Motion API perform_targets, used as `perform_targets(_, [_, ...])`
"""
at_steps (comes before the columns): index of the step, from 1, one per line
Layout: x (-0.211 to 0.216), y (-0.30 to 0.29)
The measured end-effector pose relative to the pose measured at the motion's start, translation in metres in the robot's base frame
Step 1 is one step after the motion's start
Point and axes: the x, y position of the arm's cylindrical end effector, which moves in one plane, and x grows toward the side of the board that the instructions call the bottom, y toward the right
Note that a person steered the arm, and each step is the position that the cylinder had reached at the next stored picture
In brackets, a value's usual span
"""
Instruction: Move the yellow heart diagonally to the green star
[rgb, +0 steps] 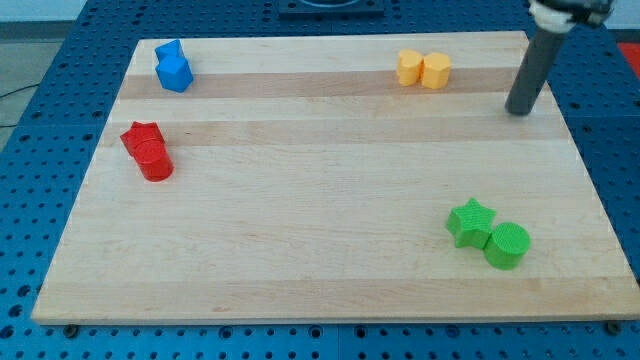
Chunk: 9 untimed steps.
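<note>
Two yellow blocks touch at the view's top right: the left one (409, 67) looks like the yellow heart, and the right one (436, 71) is a blunt many-sided piece. The green star (470, 222) lies at the view's lower right, touching a green cylinder (507, 245) on its right. My tip (518, 111) rests on the board to the right of the yellow pair and a little lower, well apart from them, and far above the green star.
Two blue blocks (173, 68) sit together at the view's top left. A red block and a red cylinder (149, 151) sit together at the left. The wooden board (300, 200) lies on a blue perforated table.
</note>
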Motion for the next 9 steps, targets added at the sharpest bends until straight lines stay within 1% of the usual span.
perform_targets(1, [-0.028,0.017])
perform_targets(2, [-0.035,-0.067])
perform_targets(3, [-0.041,-0.115])
perform_targets(4, [-0.048,-0.12])
perform_targets(5, [-0.061,-0.094])
perform_targets(6, [-0.091,-0.128])
perform_targets(7, [-0.078,-0.219])
perform_targets(8, [-0.023,-0.288])
perform_targets(9, [-0.003,-0.31])
